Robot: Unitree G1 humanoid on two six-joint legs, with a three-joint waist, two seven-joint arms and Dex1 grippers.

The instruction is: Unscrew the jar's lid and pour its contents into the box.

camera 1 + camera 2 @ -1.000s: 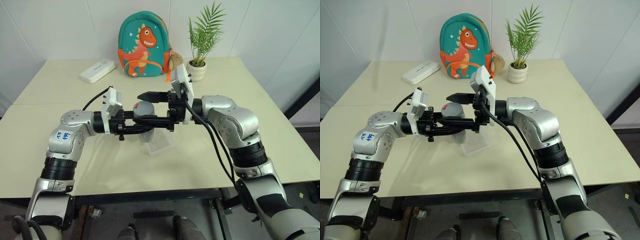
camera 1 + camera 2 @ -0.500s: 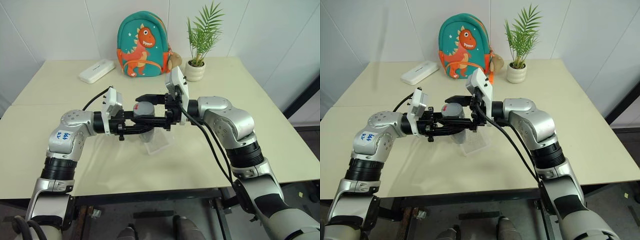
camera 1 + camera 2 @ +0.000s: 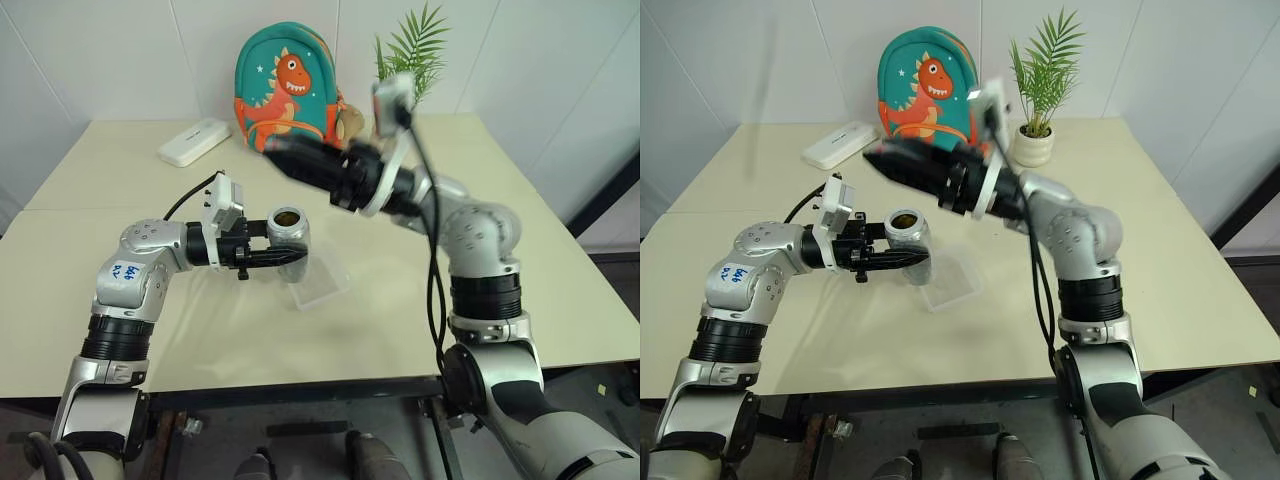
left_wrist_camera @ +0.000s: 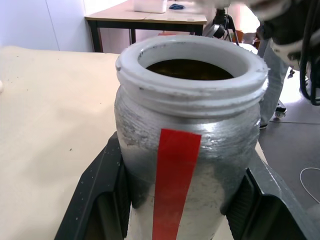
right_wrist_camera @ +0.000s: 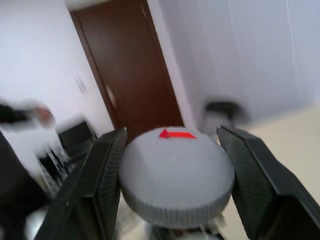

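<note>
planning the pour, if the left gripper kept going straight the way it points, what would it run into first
Probably nothing close: the left gripper, shut on the jar, points level across the table toward the robot's right, passing under the raised right gripper. Depth is unclear, but the way looks free.

blue handwriting on left arm, unreadable.

Bright, even indoor light from above, soft shadows on the pale table under both arms, right gripper smeared by motion blur, room behind the lid blurred too, jar sharp up close, its white rim slightly glaring
</note>
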